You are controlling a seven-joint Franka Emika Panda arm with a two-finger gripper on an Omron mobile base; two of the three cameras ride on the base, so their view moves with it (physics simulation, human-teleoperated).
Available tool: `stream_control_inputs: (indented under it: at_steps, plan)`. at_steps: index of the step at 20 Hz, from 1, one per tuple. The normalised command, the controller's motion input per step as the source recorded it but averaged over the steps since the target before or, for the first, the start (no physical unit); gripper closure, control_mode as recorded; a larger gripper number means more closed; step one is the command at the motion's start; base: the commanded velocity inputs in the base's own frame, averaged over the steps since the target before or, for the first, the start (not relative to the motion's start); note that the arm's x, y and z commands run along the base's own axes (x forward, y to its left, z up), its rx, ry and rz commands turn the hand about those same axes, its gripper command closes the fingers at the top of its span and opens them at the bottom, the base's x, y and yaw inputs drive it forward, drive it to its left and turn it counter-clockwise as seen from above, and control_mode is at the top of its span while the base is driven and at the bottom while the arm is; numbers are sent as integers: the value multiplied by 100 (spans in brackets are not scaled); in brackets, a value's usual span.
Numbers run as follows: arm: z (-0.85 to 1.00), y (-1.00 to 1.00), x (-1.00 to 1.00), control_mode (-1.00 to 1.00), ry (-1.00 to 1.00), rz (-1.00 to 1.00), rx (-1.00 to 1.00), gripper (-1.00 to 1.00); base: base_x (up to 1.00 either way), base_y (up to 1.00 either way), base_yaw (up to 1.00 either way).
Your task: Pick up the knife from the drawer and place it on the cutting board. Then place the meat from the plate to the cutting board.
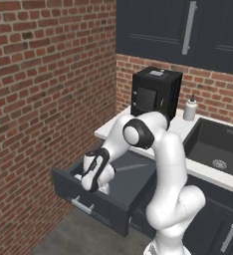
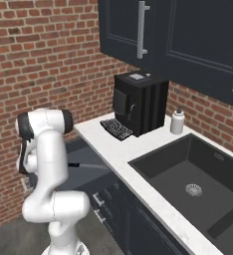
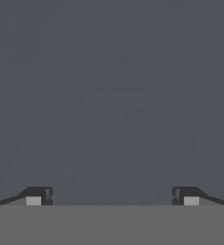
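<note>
Hand view: two small dark finger tips stand far apart at the bottom corners, nothing between them, so the gripper is spread wide and holds nothing. Beyond the tips is plain dark grey surface, probably the drawer floor seen close.

Left base view: wide, shallow dark slate-grey drawer with a short silver bar handle stands pulled out at lower left of frame. The white arm bends down over it, hand at frame centre-left, low inside the drawer.

The slim kitchen knife with black handle and grey-silver blade lies flat on the drawer floor just right of the hand; its blade shows as a pale sliver. In the right base view the knife lies at centre-left, handle toward the arm.

Judgement: jaws are spread because the grasp on the knife is not yet made; hand sits beside the knife, not over it.
</note>
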Motion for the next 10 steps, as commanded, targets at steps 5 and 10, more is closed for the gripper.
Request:
stream_control_inputs:
  at_steps: [5, 10]
  plan:
    - [16, 33, -23, -100, -11, 0, -1, -100, 0, 0, 0]
    - [44, -7, 8, -100, -1, -2, 0, -100, 0, 0, 0]
